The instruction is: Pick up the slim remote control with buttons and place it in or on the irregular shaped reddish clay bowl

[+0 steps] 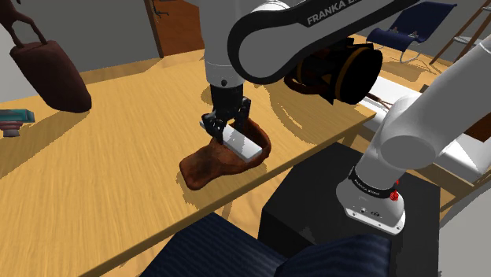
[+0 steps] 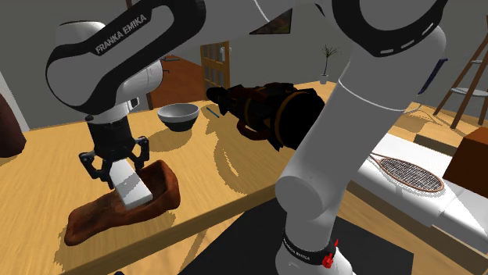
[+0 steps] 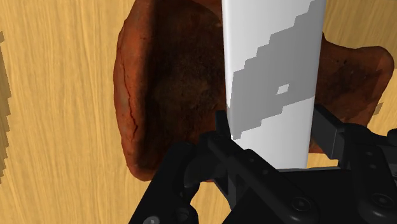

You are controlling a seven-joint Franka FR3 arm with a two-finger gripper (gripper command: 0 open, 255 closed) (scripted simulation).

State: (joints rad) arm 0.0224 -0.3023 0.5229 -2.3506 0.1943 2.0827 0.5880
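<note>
The slim remote is a plain white and grey bar, drawn without visible buttons. My black gripper is shut on its upper end, and the remote slants down over the reddish-brown irregular bowl on the wooden table. From the second exterior view the remote hangs from the gripper with its lower end over the bowl. Along the hand, the remote runs out from between the fingers across the bowl's dark hollow. Whether the remote's lower end touches the bowl I cannot tell.
A dark brown bag stands at the table's far left beside a small teal thing. A grey bowl and a dark bulky bag sit further along the table. A racket lies on a white surface beyond the arm.
</note>
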